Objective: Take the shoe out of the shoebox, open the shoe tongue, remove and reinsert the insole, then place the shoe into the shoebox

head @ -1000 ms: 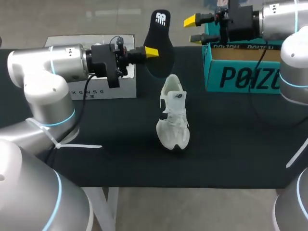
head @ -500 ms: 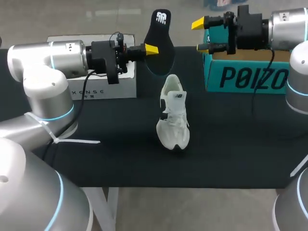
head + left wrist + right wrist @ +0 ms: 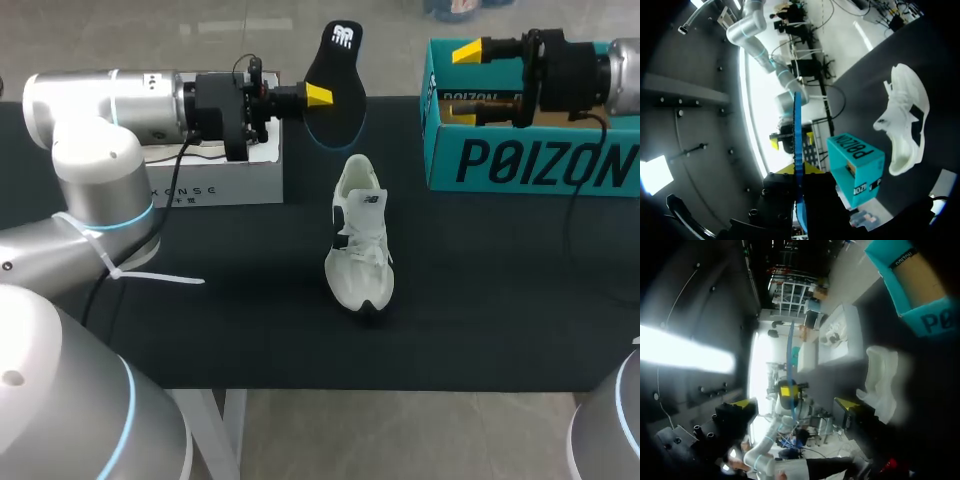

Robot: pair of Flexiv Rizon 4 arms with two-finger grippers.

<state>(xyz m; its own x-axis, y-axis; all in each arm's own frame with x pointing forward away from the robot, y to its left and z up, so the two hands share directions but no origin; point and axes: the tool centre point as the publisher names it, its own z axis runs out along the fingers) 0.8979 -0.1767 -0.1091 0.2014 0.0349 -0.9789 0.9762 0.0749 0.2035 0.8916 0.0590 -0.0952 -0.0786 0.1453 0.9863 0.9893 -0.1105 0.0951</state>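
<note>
The black insole (image 3: 335, 80) hangs in the air over the back of the table, with my left gripper (image 3: 318, 95) shut on its edge. In the left wrist view the insole (image 3: 797, 145) shows edge-on as a thin blue line rising from between the yellow tips (image 3: 801, 169). Below it on the black table the white shoe (image 3: 360, 235) stands upright, toe toward the front edge. My right gripper (image 3: 474, 84) is open and holds nothing, over the left end of the teal shoebox (image 3: 530, 160). From the right wrist the insole (image 3: 791, 360) lies well ahead of the open right gripper (image 3: 795, 404).
A white box (image 3: 215, 180) stands at the back left, under my left arm. The teal shoebox is open at the top at the back right. Black table (image 3: 250, 300) lies bare around the shoe and toward the front edge.
My right gripper has drawn back to the right, away from the insole, to over the shoebox, with its fingers spread wider. The left gripper has shifted the insole slightly right. The shoe has not moved.
</note>
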